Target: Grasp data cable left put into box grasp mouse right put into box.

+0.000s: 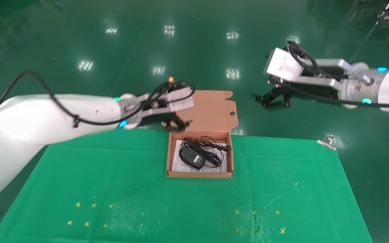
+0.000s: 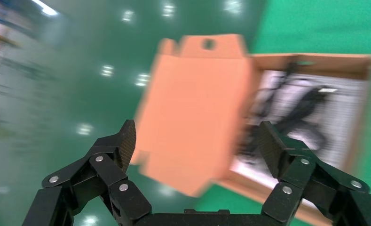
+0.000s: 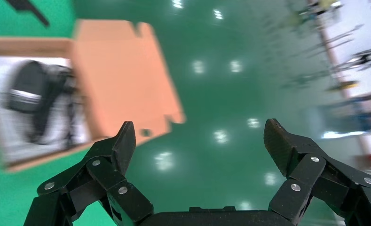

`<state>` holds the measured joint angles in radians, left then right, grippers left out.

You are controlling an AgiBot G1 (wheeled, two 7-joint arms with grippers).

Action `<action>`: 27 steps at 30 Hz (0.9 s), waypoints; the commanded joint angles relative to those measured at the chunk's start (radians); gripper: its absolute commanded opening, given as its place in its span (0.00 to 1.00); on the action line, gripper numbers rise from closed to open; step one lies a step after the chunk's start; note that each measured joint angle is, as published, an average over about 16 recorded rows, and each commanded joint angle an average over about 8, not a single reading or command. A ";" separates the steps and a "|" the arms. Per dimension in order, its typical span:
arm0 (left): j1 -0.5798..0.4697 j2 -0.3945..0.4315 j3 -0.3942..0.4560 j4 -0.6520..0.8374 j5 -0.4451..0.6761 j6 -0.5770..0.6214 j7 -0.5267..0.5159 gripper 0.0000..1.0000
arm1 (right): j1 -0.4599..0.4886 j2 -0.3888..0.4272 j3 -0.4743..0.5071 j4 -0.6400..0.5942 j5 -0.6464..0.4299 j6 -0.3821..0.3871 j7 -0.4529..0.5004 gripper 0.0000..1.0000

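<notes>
Inside the box (image 1: 199, 173), toward its left half, I see the mouse (image 1: 191, 157) lying on a printed white sheet (image 1: 222, 161), with black cable looped just beside it on the right; I cannot tell the data cable (image 1: 205, 148) from the mouse's own cord in that tangle, so I mark the bundle nearest the back wall. That box sits on the green bench (image 1: 79, 175) near its far edge, flap lid (image 1: 211, 111) standing open and leaning away from me. My left tool (image 1: 175, 124) hangs just beyond the box's back left corner, beside the lid, above and apart from the mouse; its wrist view shows the fingers (image 2: 122, 143) spread wide with nothing between them, the lid and box contents beyond. My right tool (image 1: 273, 99) hovers well off to the right, past the bench edge over the floor, jaws likewise spread and empty. A metal clip (image 1: 328, 141) pins the cloth at the far right corner.
</notes>
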<state>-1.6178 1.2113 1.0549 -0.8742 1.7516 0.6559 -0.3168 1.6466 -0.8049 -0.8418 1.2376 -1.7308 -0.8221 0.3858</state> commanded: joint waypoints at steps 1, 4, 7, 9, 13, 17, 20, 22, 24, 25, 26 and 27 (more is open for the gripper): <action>0.023 -0.025 -0.032 -0.017 -0.043 0.035 0.005 1.00 | -0.024 0.008 0.023 0.002 0.042 -0.028 -0.008 1.00; 0.056 -0.062 -0.080 -0.042 -0.105 0.087 0.013 1.00 | -0.059 0.020 0.058 0.005 0.103 -0.069 -0.020 1.00; 0.090 -0.099 -0.128 -0.068 -0.169 0.139 0.021 1.00 | -0.094 0.032 0.092 0.008 0.165 -0.111 -0.033 1.00; 0.112 -0.124 -0.160 -0.085 -0.211 0.173 0.027 1.00 | -0.118 0.040 0.116 0.010 0.206 -0.138 -0.041 1.00; 0.158 -0.174 -0.225 -0.119 -0.296 0.244 0.037 1.00 | -0.165 0.056 0.162 0.013 0.289 -0.195 -0.057 1.00; 0.203 -0.224 -0.289 -0.153 -0.381 0.313 0.048 1.00 | -0.212 0.072 0.209 0.017 0.371 -0.250 -0.074 1.00; 0.236 -0.261 -0.337 -0.178 -0.444 0.365 0.056 1.00 | -0.248 0.084 0.243 0.020 0.433 -0.292 -0.086 1.00; 0.259 -0.286 -0.370 -0.196 -0.487 0.401 0.062 1.00 | -0.272 0.092 0.267 0.022 0.475 -0.320 -0.094 1.00; 0.281 -0.311 -0.402 -0.212 -0.529 0.435 0.067 1.00 | -0.295 0.100 0.290 0.024 0.516 -0.347 -0.102 1.00; 0.293 -0.324 -0.418 -0.221 -0.550 0.453 0.070 1.00 | -0.307 0.104 0.302 0.025 0.537 -0.361 -0.106 1.00; 0.304 -0.336 -0.434 -0.229 -0.571 0.470 0.072 1.00 | -0.319 0.108 0.313 0.026 0.557 -0.375 -0.110 1.00; 0.315 -0.348 -0.450 -0.238 -0.592 0.487 0.075 1.00 | -0.330 0.112 0.325 0.027 0.578 -0.389 -0.114 1.00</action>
<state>-1.3307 0.8943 0.6453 -1.0908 1.2122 1.0996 -0.2486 1.3458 -0.7031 -0.5462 1.2621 -1.2049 -1.1763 0.2816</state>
